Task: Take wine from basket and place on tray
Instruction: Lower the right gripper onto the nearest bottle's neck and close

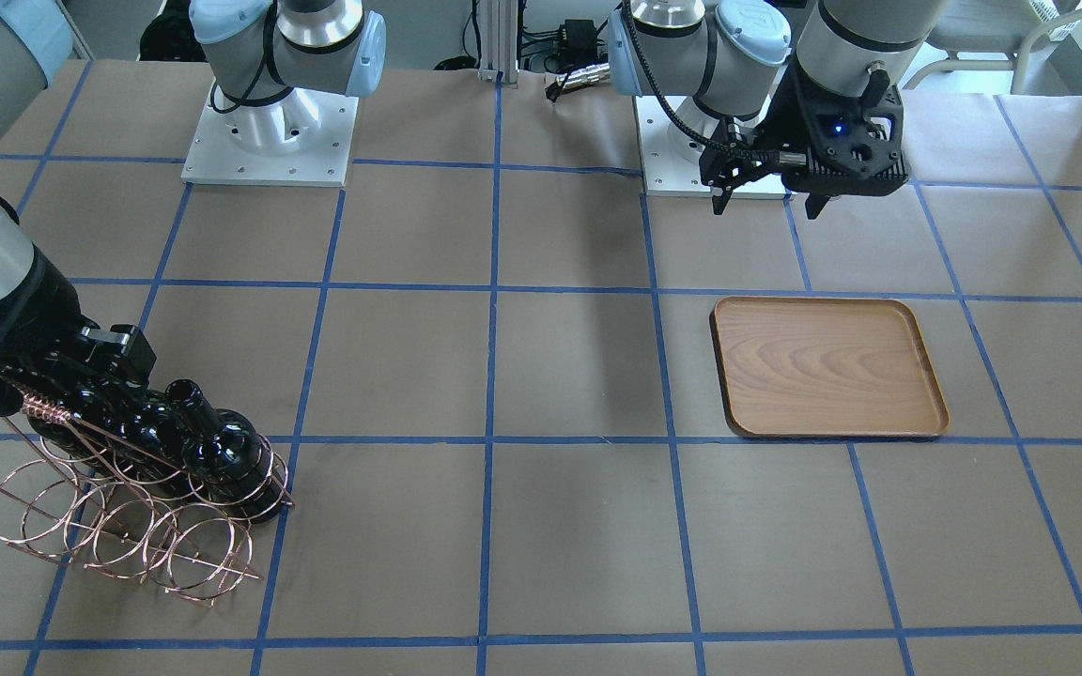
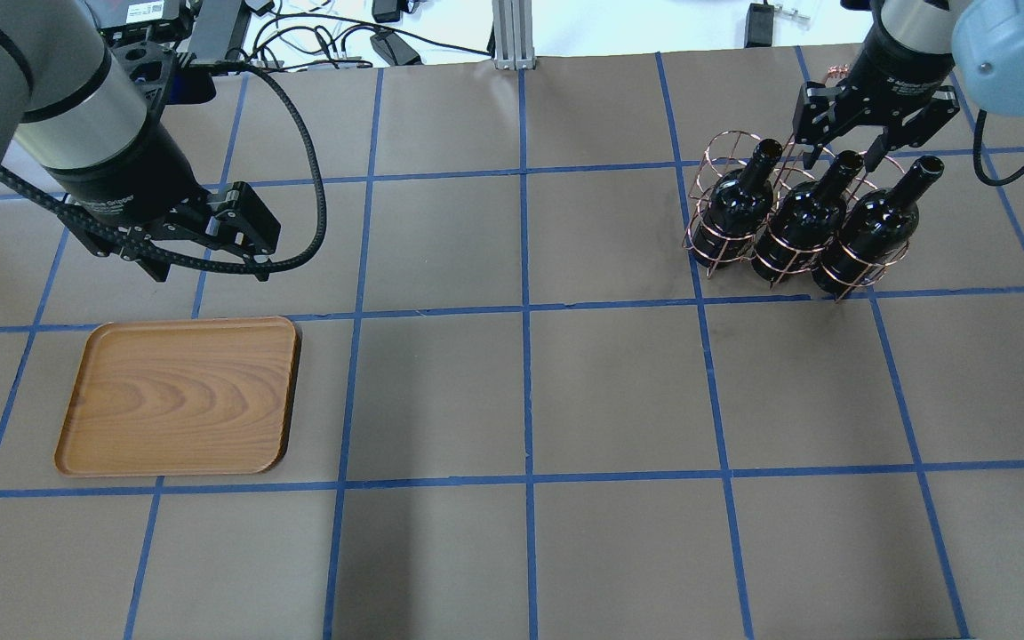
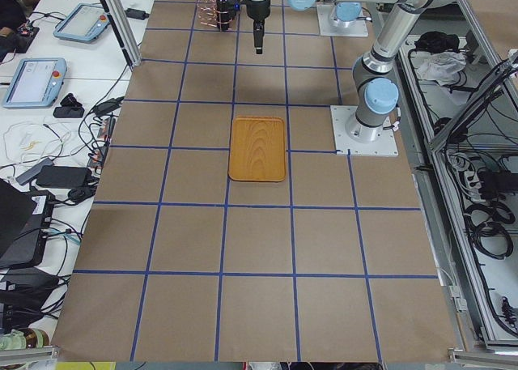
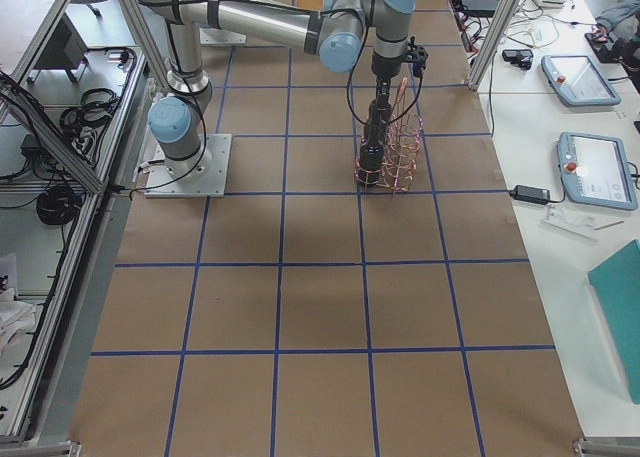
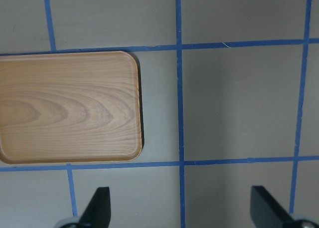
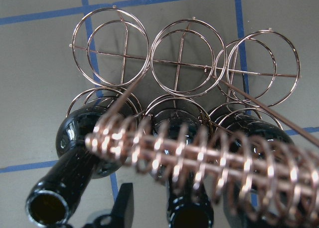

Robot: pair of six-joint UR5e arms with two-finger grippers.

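Observation:
Three near-black wine bottles stand in the copper wire basket (image 2: 715,153) at the far right: one (image 2: 732,209), a middle one (image 2: 810,220) and a third (image 2: 872,229). My right gripper (image 2: 843,151) is open, its fingers on either side of the middle bottle's neck, apart from it. In the right wrist view one finger (image 6: 124,208) shows left of that neck; the twisted handle (image 6: 199,153) hides the other. The wooden tray (image 2: 179,396) lies empty at the left. My left gripper (image 2: 210,267) is open and empty, above the table behind the tray (image 5: 65,108).
The basket's other row of rings (image 6: 182,58) holds no bottles. Blue tape lines (image 2: 523,311) grid the brown table. The arm bases (image 1: 269,131) stand at the robot's edge, with cables (image 2: 334,40) beyond the far edge. An operator bench with tablets (image 4: 590,167) runs along the far side of the table.

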